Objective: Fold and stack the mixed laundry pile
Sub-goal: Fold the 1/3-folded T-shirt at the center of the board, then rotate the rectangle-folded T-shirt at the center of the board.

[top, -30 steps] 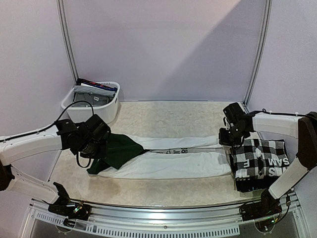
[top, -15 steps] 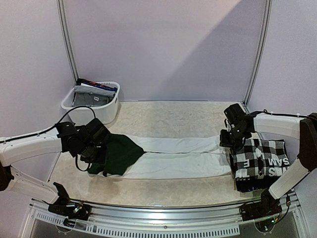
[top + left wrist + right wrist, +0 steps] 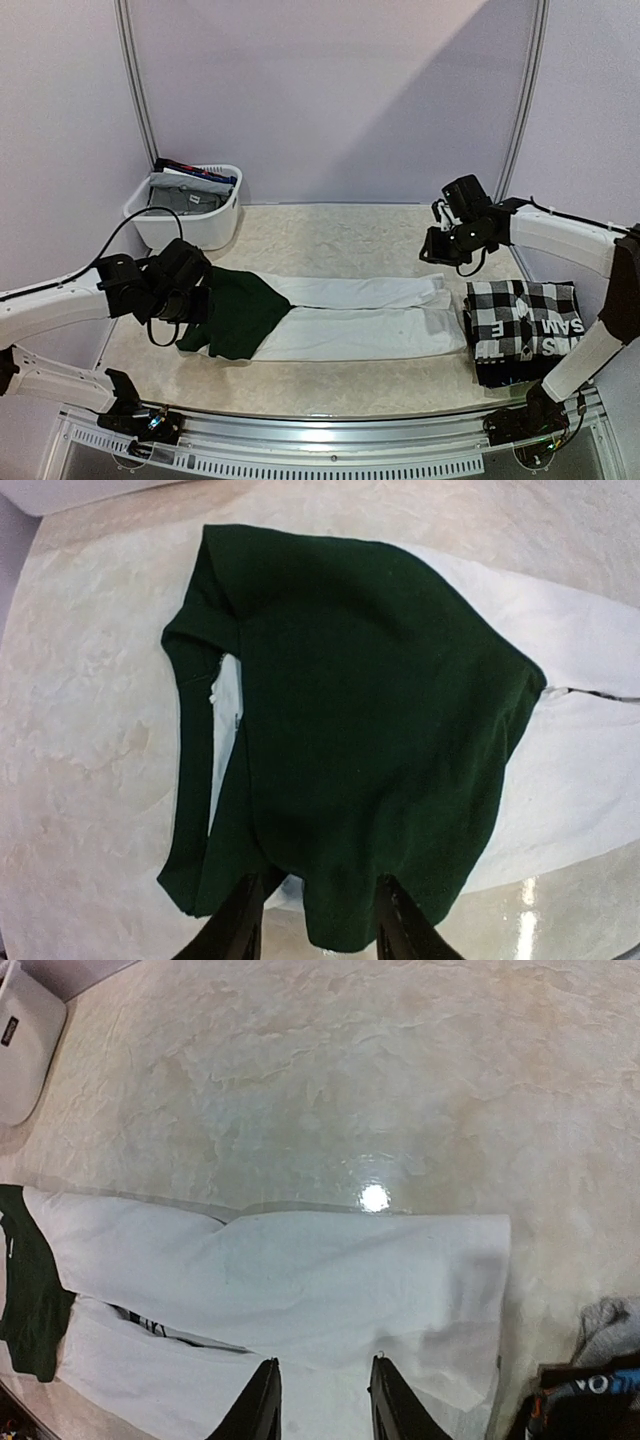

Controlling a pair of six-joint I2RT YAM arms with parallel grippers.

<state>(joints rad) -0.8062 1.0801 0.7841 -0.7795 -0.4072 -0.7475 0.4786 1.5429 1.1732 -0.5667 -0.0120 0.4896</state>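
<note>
A long white cloth with a dark green part lies folded lengthwise across the table's middle. My left gripper hangs over the green end, jaws open; in the left wrist view the green cloth lies flat and its near edge reaches between my gripper. My right gripper is open and empty, raised behind the white cloth's right end. A folded black-and-white checkered shirt lies at the right on a black piece with white letters.
A white plastic basket stands at the back left with grey and blue garments inside. Its corner shows in the right wrist view. Purple walls close the back and sides. A metal rail runs along the near edge.
My right gripper let go of the white cloth's right end and rose back and left. My left gripper stayed over the green end. The cloth's far half now lies folded flat.
</note>
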